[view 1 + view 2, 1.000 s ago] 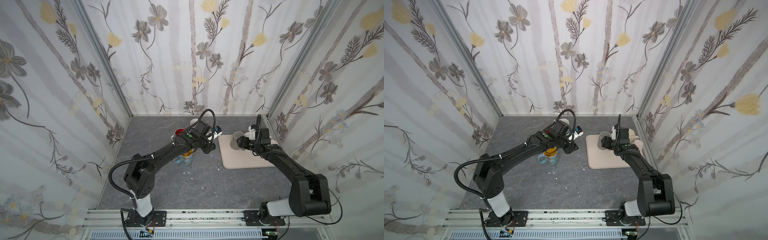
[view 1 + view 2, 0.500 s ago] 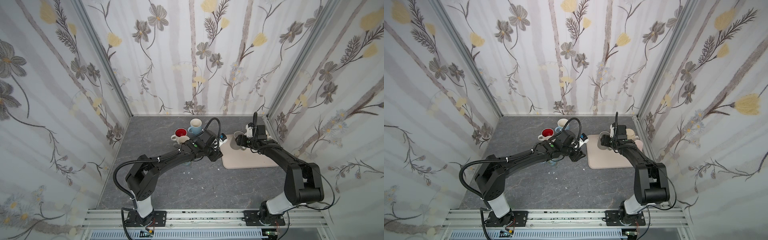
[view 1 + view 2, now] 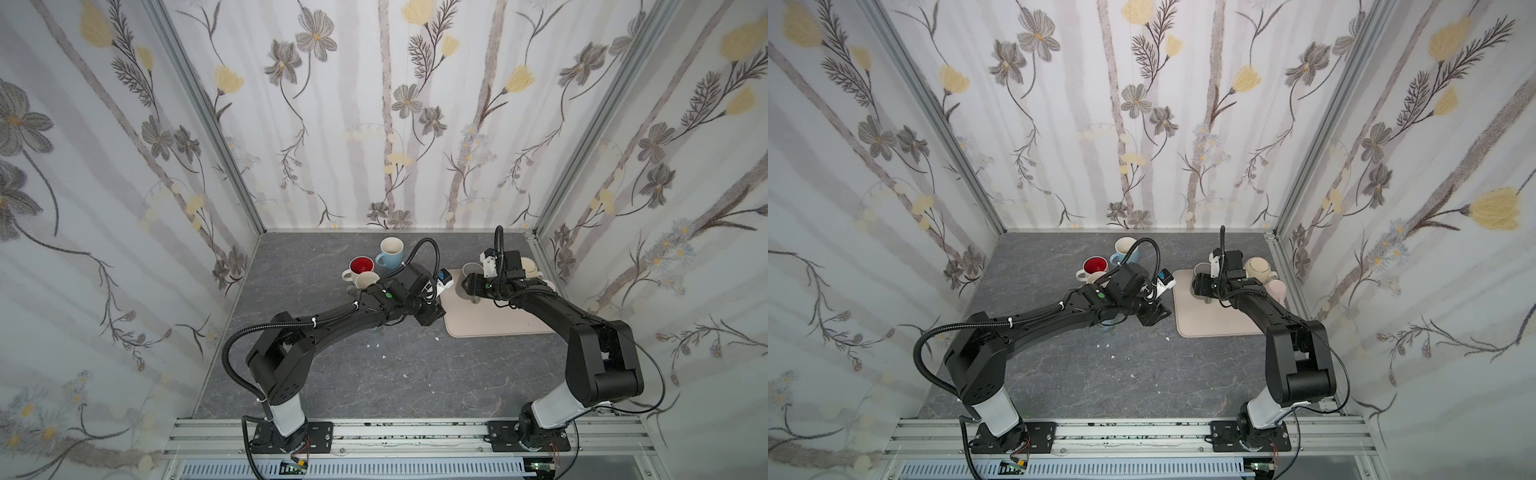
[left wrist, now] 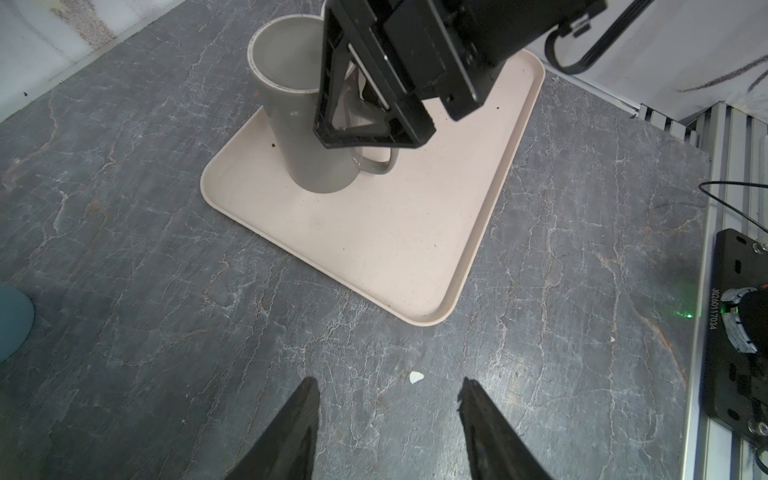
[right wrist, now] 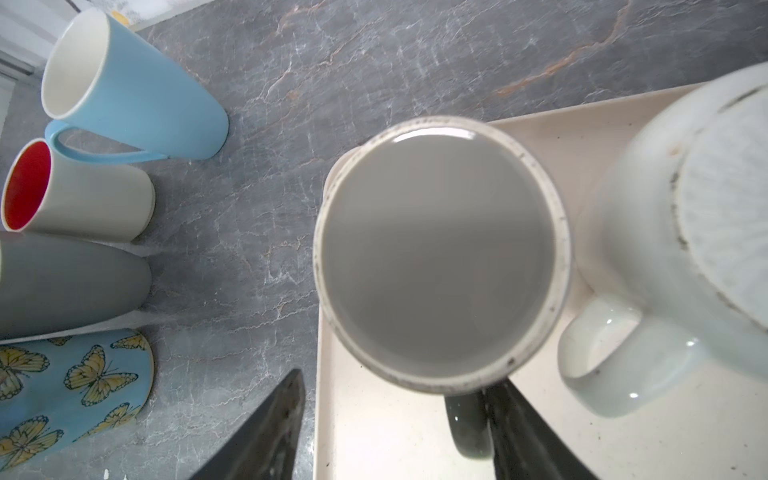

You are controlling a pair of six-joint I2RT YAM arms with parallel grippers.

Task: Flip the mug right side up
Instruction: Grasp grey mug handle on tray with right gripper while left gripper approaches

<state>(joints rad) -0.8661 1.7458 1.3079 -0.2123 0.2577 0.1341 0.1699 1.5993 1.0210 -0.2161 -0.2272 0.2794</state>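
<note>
Looking at the grey mug point(image 4: 307, 124) parked bottom-up on the beige tray point(image 4: 374, 249), in the far-left corner as seen in both top views, the corner closest to the bunch of cups; can see the pale unglazed foot ring facing up in the right wrist view, so definitely not right side up yet; handle point(image 5: 467, 428) sticking out sideways, low over the tray.

Then the right gripper point(image 5: 397, 378), tilted, low beside that mug on its handle side, with jaws spread wide and clamped on nothing; one finger point(image 5: 523, 432) just beside the handle, maybe touching, can't tell for sure; other finger out past the tray's rim, over the dark stone-look table point(image 5: 249, 249).

As for the left gripper point(image 4: 388, 382): also spread apart, nothing between the fingers; hovering over bare table just off the tray's near-left corner, aimed toward the tray, with a small white chip point(image 4: 416, 377) lying just ahead of the fingertips.

Also on the tray: a white mug point(image 5: 665, 249), bottom-up too, right next to the grey mug; plus a pinkish cup point(image 3: 1278, 291) at the wall-side rim, can't make out which way up.

Off the tray, standing in a tight bunch on the table: light blue mug point(image 5: 137, 95) and red-lined mug point(image 5: 83, 199), both mouth-up; a second grey cup point(image 5: 70, 282); a butterfly mug point(image 5: 75, 386), mostly hidden under the left arm in both top views.
</note>
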